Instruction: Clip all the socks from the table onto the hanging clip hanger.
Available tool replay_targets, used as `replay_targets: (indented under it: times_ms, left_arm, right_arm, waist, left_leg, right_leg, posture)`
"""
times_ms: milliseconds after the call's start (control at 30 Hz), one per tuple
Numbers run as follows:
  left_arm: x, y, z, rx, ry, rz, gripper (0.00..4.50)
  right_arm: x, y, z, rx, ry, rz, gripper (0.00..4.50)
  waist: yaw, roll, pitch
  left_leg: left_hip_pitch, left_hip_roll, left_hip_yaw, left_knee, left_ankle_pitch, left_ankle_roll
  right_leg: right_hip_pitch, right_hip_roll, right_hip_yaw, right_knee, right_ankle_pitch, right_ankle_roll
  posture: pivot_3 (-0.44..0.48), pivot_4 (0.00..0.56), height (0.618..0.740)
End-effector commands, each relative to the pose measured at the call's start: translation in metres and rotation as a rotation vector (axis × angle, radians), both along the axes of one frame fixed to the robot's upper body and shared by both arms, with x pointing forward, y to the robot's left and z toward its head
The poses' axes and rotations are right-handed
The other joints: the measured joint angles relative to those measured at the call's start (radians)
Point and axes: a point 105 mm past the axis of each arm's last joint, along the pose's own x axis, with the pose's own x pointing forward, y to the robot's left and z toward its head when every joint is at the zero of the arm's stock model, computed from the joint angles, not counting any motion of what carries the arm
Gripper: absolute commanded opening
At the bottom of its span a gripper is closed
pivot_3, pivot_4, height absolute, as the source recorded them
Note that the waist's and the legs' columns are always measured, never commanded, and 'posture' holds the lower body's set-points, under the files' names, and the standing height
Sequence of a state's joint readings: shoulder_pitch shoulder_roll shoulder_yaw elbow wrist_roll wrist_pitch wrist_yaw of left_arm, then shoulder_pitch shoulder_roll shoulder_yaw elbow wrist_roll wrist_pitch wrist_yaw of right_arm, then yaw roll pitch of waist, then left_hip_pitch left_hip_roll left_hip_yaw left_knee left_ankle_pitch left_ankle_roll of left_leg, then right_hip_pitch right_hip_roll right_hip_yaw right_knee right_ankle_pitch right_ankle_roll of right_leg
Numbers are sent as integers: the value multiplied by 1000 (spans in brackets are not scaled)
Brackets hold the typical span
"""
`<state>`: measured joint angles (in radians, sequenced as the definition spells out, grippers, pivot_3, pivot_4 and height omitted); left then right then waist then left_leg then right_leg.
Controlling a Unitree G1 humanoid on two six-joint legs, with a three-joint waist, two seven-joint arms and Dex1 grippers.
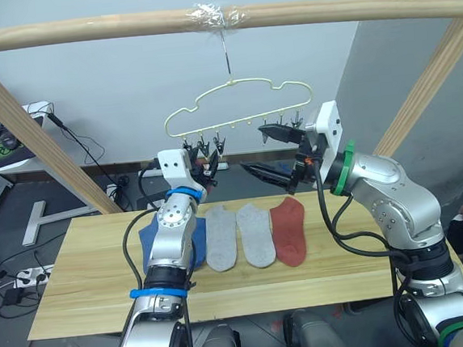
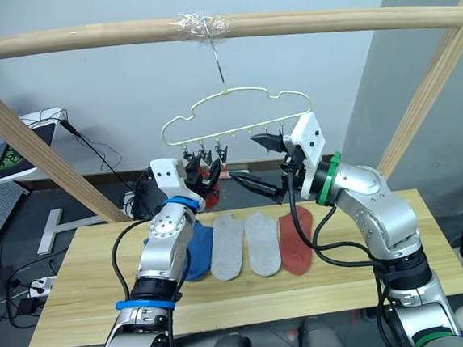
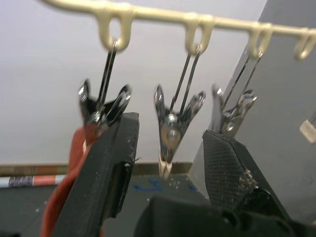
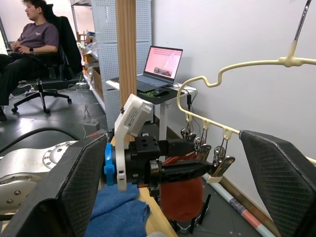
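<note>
I read the table (image 1: 89,308) first, as the nearest item. On it lie four socks in a row: a blue sock (image 1: 197,245) partly under my left forearm, two light grey socks (image 1: 220,238) (image 1: 255,235) side by side, and a rust red sock (image 1: 289,230) at the right end of the row. The grey pair touch along their edges; the red one lies just beside the right grey one.

My left arm rises from the table's near edge, forearm near vertical, wrist bent toward the clip hanger (image 1: 238,108). The left gripper (image 1: 202,165) sits just below the hanger's leftmost clips. In the left wrist view its two black fingers (image 3: 106,173) stand apart, released, with one dark metal clip (image 3: 170,126) hanging between them. A second rust red sock (image 3: 74,163) hangs beside the left finger, under the neighbouring clip (image 3: 101,106); I cannot tell whether that clip has closed on it.

My right arm comes in from the right, elbow bent and high, forearm pointing left over the table. The right gripper (image 1: 269,152) is spread wide, holding nothing: one finger reaches up to the hanger's bottom bar near the right-hand clips, the other points left above the red sock on the table.

The clip hanger hangs by its metal hook from the wooden pole (image 1: 81,30), where clear tape (image 1: 213,14) wraps the pole. Farthest back, the right wrist view shows a laptop (image 4: 158,66) on a desk and a seated person (image 4: 29,42).
</note>
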<state>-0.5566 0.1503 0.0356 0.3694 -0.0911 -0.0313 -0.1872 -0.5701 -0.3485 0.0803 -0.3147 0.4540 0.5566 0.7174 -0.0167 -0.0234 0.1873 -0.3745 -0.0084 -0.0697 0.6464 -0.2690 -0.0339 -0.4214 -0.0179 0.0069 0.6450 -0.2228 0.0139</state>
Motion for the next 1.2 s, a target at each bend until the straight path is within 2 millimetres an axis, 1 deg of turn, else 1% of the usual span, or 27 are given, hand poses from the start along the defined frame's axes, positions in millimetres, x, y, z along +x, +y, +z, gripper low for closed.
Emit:
replay_targets:
  times_ms: [33,333,567,767,1100,1200]
  left_arm:
    - [0,-4,21,17,-85,-5,2390]
    - [-1,-3,22,18,-98,13,2390]
    - [0,4,22,19,-99,50,2390]
    - [0,5,19,13,-95,51,2390]
    - [0,5,22,8,-103,49,2390]
    - [-1,4,22,9,-104,44,1838]
  right_arm:
    - [-6,0,17,20,-68,15,4500]
    - [-3,-2,19,19,-72,7,4500]
    - [-4,-3,20,15,-72,9,4500]
    - [-3,-3,19,10,-70,8,4500]
    - [-2,-3,20,11,-69,8,4500]
    - [-3,-3,20,13,-67,9,4500]
  waist:
    - [-2,0,0]
    - [-12,0,0]
    - [-12,0,0]
    - [-12,0,0]
    - [-12,0,0]
    - [-12,0,0]
  left_leg:
    - [0,0,0,0,0,0]
    - [0,0,0,0,0,0]
    - [0,0,0,0,0,0]
    - [0,0,0,0,0,0]
    - [0,0,0,0,0,0]
    - [0,0,0,0,0,0]
  right_leg:
    - [0,0,0,0,0,0]
    - [0,0,0,0,0,0]
    - [0,0,0,1,0,0]
    - [0,0,0,1,0,0]
    - [0,0,0,1,0,-1]
    - [0,0,0,1,0,-1]
  posture:
    - [-50,157,740]
    - [-47,160,740]
    - [-50,164,740]
    - [-50,166,740]
    - [-46,171,740]
    - [-45,173,740]
